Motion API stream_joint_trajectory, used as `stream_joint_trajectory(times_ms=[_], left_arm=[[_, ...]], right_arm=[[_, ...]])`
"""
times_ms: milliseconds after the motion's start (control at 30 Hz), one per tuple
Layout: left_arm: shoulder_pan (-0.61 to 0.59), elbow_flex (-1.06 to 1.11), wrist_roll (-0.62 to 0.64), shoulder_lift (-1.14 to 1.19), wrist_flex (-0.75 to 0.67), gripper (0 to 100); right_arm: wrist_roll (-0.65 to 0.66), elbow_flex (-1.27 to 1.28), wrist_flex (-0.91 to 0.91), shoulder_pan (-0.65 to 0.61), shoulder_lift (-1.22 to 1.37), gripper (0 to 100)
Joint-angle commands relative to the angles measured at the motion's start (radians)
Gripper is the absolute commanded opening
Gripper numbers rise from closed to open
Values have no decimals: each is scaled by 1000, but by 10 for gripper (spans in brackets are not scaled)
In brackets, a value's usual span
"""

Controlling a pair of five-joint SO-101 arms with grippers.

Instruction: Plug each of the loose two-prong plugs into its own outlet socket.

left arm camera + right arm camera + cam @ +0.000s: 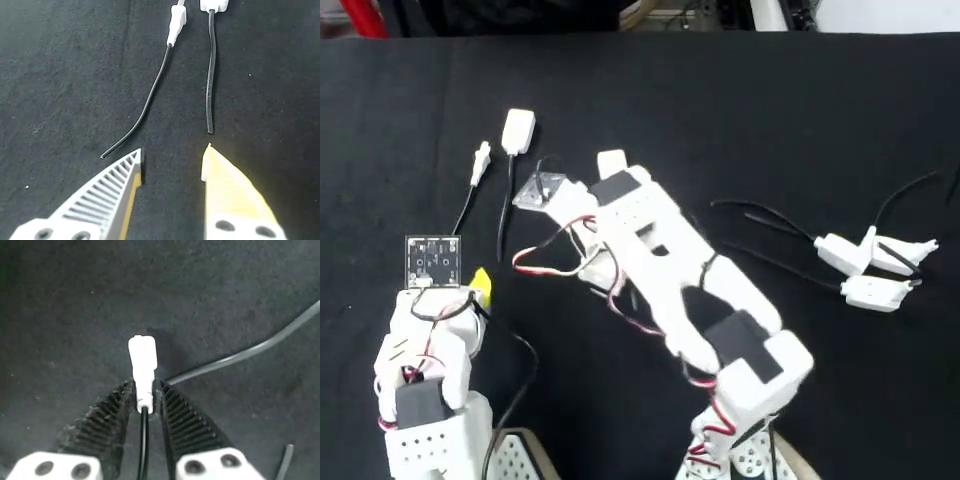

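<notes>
The right fingers (112, 415) are clamped on the narrow tail of a white plug (142, 357). Its black cable runs back between them and its broad front end sticks out ahead. I read that grip as deliberate: held from behind, the mating end is free to go into a socket. I can't make out the prongs from here. A grey cable (250, 352) lies on the cloth just beside the plug.

The left fingers (227, 185) are about half open with nothing between them. Just ahead of their tips lie the cut ends of two leads. A thin cable (150, 95) runs to a small two-prong plug (176, 22), and a thicker cable (211, 75) runs to what I take for a white socket block (214, 4).

In the high view that pair lies toward the far-left part of the desk (720, 90). The right arm (650, 250) stretches across from the near edge, with its camera board just beside the thicker cable. The left arm (425, 370) sits at the near-left corner, placed, I judge, to steady the socket.

More white plug and socket pieces (870, 265) are bunched near the right edge, well apart from both arms. I can't tell whether any of them are mated.
</notes>
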Motion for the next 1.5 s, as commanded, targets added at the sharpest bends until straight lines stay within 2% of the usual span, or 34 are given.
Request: stream_joint_trajectory(times_ms=[0,967,1133,1467], left_arm=[[-8,-5,-8,-5,-20,199],[-18,-5,-9,-5,-23,199],[-18,-5,-9,-5,-25,199],[-18,-5,-9,-5,-25,199]], right_arm=[[0,-67,-15,-26,24,12],[-3,-87,-81,-89,130,16],[-3,-77,-74,-89,130,78],[-3,-59,-91,-91,130,64]])
